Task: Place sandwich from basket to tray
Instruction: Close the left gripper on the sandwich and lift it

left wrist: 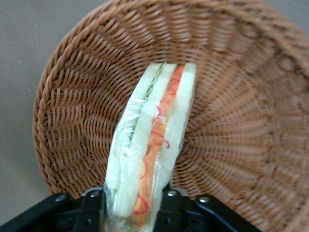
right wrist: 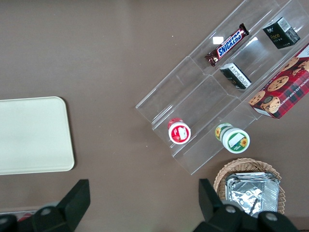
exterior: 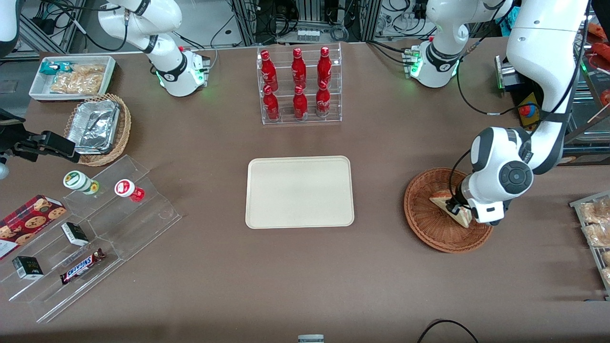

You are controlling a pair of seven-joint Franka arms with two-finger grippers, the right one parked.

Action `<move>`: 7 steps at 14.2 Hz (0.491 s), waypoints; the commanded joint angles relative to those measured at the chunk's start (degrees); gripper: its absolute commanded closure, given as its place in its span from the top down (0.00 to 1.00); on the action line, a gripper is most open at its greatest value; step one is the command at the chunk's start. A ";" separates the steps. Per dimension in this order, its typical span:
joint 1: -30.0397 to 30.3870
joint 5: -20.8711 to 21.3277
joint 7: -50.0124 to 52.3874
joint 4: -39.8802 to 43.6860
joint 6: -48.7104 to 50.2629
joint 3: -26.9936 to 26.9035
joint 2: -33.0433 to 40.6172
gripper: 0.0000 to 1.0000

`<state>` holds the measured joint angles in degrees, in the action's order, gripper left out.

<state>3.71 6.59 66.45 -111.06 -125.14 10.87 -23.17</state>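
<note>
The reddish-brown wicker basket (exterior: 431,224) (left wrist: 241,96) sits toward the working arm's end of the table. In it stands the clear-wrapped sandwich (exterior: 445,200) (left wrist: 154,140), a pale wedge with red and green filling. My gripper (exterior: 463,215) (left wrist: 135,205) is down inside the basket, shut on the sandwich, with a black finger pressed on each bread face. The wrist hides part of the sandwich in the front view. The cream-beige tray (exterior: 299,191) (right wrist: 29,135) lies flat at mid-table, bare, apart from the basket.
A clear rack of red bottles (exterior: 299,85) stands farther from the front camera than the tray. Toward the parked arm's end are a stepped acrylic stand (exterior: 90,238) with snacks, a tan basket of foil containers (exterior: 97,128) and a white bin (exterior: 71,76). A wire rack of baked goods (exterior: 595,228) lies beside the basket.
</note>
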 commanded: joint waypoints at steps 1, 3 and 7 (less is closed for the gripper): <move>-4.65 0.79 2.63 8.54 10.66 0.38 1.03 0.25; -9.57 0.35 2.89 16.37 18.58 0.38 -0.28 0.25; -20.99 0.17 2.63 26.93 23.71 0.90 -5.29 0.25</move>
<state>-12.27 6.51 68.55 -90.43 -103.46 11.98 -23.81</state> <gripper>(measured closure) 0.749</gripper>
